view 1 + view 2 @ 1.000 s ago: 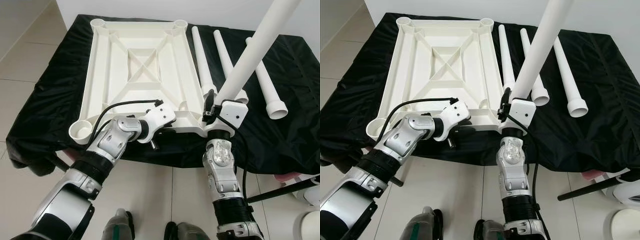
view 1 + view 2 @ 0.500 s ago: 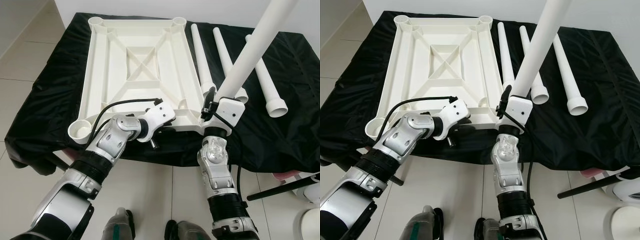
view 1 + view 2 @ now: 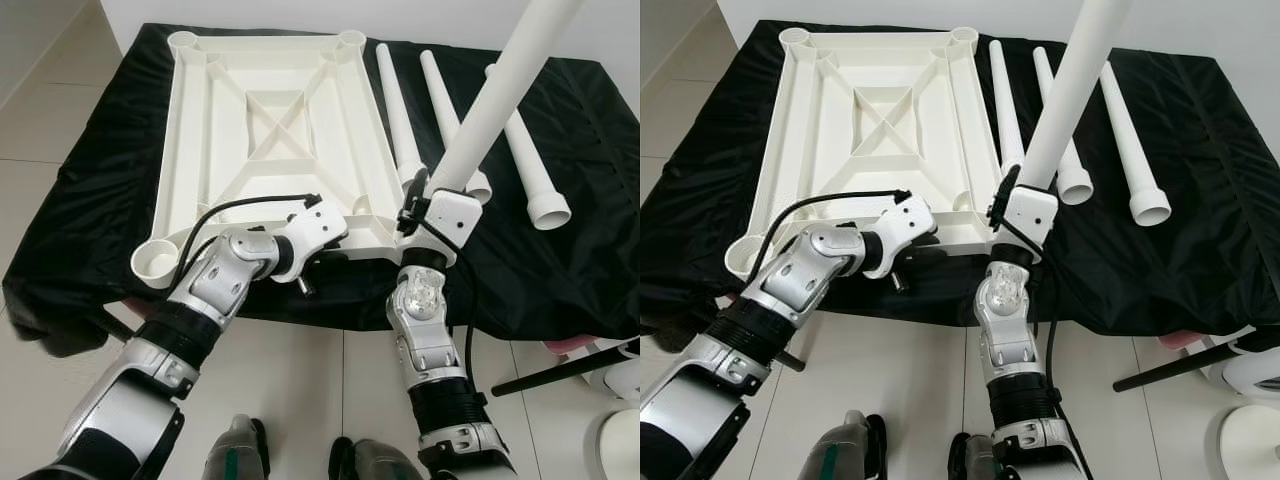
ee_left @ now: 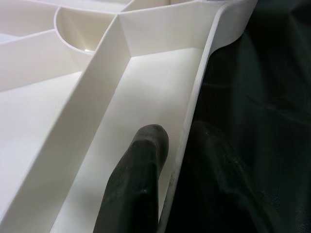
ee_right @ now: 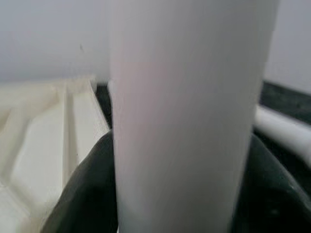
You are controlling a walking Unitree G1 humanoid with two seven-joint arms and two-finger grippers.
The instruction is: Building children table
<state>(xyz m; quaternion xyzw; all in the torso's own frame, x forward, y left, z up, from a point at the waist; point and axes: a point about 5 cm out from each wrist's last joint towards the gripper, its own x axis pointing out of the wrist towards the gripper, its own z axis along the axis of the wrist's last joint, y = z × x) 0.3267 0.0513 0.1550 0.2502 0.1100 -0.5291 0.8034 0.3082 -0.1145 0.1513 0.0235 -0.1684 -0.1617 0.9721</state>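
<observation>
Black cloth-covered tabletop [image 3: 90,170] carries the white ribbed plastic children's table panel [image 3: 268,130], upside down, its near edge resting on the cloth toward the robot. Three white tapered plastic legs [image 3: 398,110] lie on the cloth just beside the panel's right edge. A fourth long white plastic leg [image 3: 495,95] is clamped near its lower end in the right hand [image 3: 425,200], pointing up and away, tilted, base just over the near right corner socket [image 3: 366,211]. Left hand [image 4: 167,160] is clenched on the panel's near rim, one finger inside, one on the cloth side. Risks: tilt means the leg likely jams or skates off the socket lip; pushing hard could slide the panel on the slick cloth if the left grip slips; long lever arm could twist the leg in the grip.
</observation>
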